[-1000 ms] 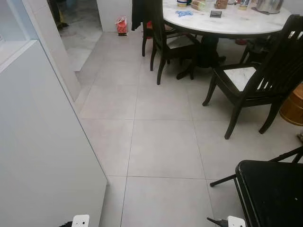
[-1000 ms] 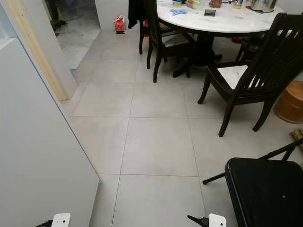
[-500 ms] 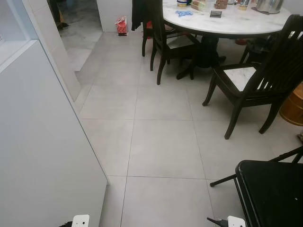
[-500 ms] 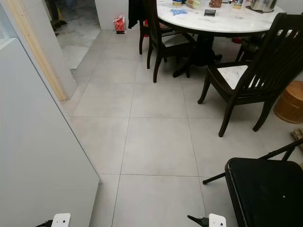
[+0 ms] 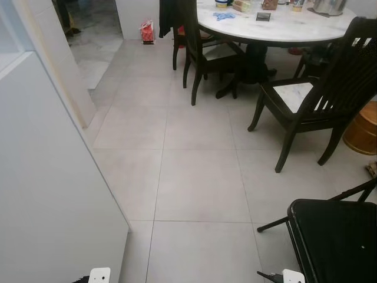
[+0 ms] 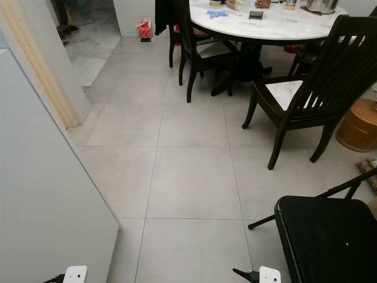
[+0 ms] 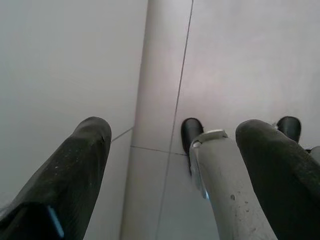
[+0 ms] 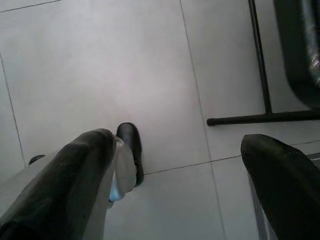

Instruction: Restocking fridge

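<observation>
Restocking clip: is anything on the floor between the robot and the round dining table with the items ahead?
Nothing visible on the tiled floor directly ahead. The black folding chair stands close on the robot's right, and dark wooden chairs ring the round table. Both pincers hang open, empty.

Dim even indoor light, soft shadows (head views sharp), wrist views hazy

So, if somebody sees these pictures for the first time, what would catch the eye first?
Probably the round white marble table at the far end, ringed by dark wooden chairs. Then the black folding chair close on the right and the big white panel along the left, with both grippers hanging open over the grey tiled floor.
</observation>
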Tool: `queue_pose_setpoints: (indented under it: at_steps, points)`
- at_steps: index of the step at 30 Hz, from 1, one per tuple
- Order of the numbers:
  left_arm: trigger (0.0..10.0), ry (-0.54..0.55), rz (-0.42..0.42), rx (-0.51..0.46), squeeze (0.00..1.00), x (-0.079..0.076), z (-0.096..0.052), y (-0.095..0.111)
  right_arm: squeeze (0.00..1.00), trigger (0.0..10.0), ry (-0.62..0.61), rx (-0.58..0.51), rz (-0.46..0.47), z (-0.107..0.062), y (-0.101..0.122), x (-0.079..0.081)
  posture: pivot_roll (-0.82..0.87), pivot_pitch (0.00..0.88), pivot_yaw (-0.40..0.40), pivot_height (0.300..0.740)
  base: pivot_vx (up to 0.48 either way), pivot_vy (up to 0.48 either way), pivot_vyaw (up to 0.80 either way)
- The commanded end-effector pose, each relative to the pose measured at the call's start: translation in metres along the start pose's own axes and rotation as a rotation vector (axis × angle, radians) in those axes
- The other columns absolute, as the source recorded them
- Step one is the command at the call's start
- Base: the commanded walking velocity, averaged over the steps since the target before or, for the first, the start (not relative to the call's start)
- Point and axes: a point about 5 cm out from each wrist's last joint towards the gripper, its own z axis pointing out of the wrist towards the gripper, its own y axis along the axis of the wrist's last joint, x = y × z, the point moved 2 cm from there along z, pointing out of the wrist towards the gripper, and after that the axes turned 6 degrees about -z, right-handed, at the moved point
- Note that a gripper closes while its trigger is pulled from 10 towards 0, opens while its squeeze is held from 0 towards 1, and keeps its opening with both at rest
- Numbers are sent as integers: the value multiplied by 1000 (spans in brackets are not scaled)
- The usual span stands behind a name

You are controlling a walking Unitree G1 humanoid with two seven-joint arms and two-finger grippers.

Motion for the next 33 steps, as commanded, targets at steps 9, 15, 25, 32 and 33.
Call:
queue_pose_setpoints:
  at_steps: [9, 15, 25, 32, 33]
  points:
    - [10000, 2, -34, -14, 0, -9, 10, 56, 0, 10000, 160, -119, 2, 5, 84, 43, 78, 0, -67, 740, 0, 0, 0]
    - [10000, 3, -27, -14, 0, -9, 10, 56, 0, 10000, 161, -119, 5, 5, 84, 43, 78, 0, -68, 740, 0, 0, 0]
    - [10000, 1, -31, -18, 0, -9, 10, 56, 0, 10000, 159, -118, 5, 5, 84, 43, 76, 0, -68, 740, 0, -203, 0]
    - [10000, 2, -29, -17, 0, -9, 10, 56, 0, 10000, 160, -118, 5, 5, 84, 43, 76, 0, -69, 740, 0, -247, 0]
    - [10000, 2, -30, -17, 0, -9, 10, 56, 0, 10000, 160, -117, 5, 5, 84, 43, 76, 0, -69, 740, 0, 0, 0]
